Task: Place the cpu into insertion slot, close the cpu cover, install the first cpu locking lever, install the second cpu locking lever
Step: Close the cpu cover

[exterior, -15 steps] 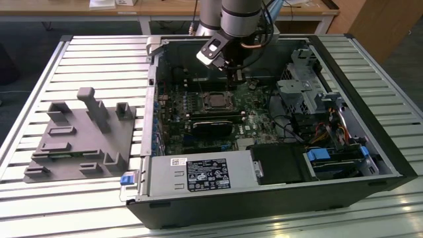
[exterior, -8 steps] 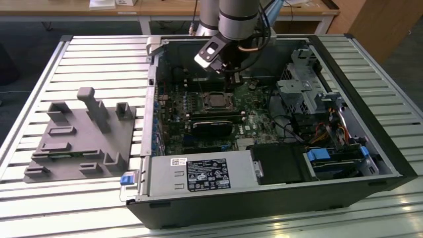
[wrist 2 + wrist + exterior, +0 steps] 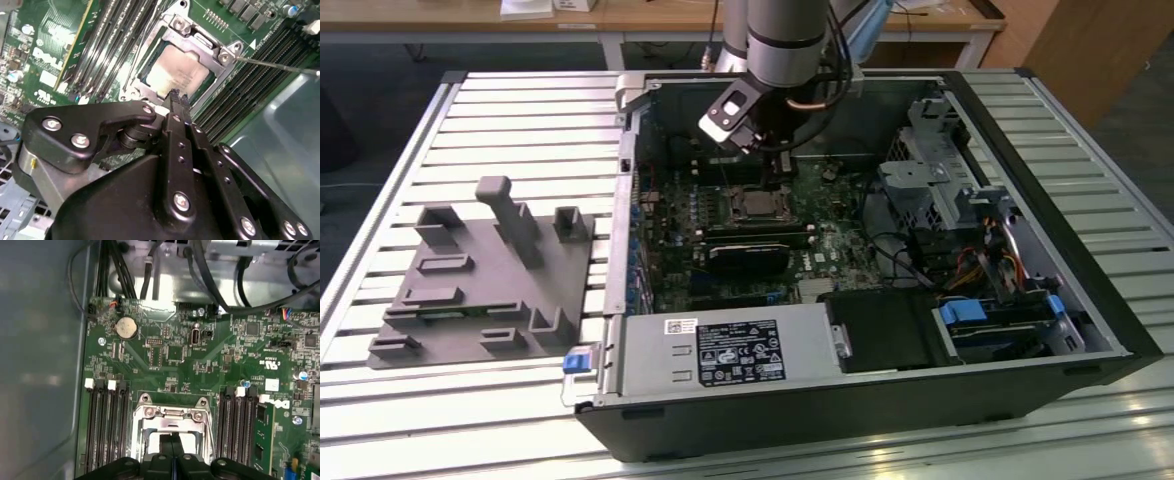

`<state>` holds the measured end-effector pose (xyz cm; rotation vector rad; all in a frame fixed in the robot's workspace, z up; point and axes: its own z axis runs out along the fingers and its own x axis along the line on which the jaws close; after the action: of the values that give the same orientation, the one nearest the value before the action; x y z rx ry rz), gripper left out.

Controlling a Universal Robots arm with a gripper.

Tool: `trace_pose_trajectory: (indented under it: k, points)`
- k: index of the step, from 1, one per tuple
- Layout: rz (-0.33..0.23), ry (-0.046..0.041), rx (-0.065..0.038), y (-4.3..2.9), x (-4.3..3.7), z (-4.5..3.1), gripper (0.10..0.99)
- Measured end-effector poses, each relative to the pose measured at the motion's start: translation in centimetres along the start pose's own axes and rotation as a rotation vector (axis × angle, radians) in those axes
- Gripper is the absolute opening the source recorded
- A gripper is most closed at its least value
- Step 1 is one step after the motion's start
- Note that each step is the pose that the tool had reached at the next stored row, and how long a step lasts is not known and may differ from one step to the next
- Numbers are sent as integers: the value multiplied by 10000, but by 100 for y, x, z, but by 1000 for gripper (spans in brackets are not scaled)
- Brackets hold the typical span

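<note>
Silver-grey cpu (image 3: 177,75) sits in the insertion slot (image 3: 753,205), framed by the cpu cover (image 3: 197,40), which looks lowered over it. My claw (image 3: 175,97) hangs just above the cover's edge, fingers clenched together w/ nothing btwn them. Step in hand, by my reading: first locking lever. Thin lever rod (image 3: 280,66) juts out past a cover corner, apparently unlatched. Latching it calls for precise tip contact on a v. thin rod; slip-off is the risk.
</note>
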<state>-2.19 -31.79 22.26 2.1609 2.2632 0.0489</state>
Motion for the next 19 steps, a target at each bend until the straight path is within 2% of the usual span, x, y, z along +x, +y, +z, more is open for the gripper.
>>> trace_pose_trajectory:
  k: [3, 5, 14, 19]
  points:
    - [3, 5, 42, -12, 0, 51, 106]
    - [2, 3, 48, -26, 0, 57, 106]
    - [3, 3, 49, -177, 7, 68, 106]
    - [2, 4, 54, -221, 9, 108, 106]
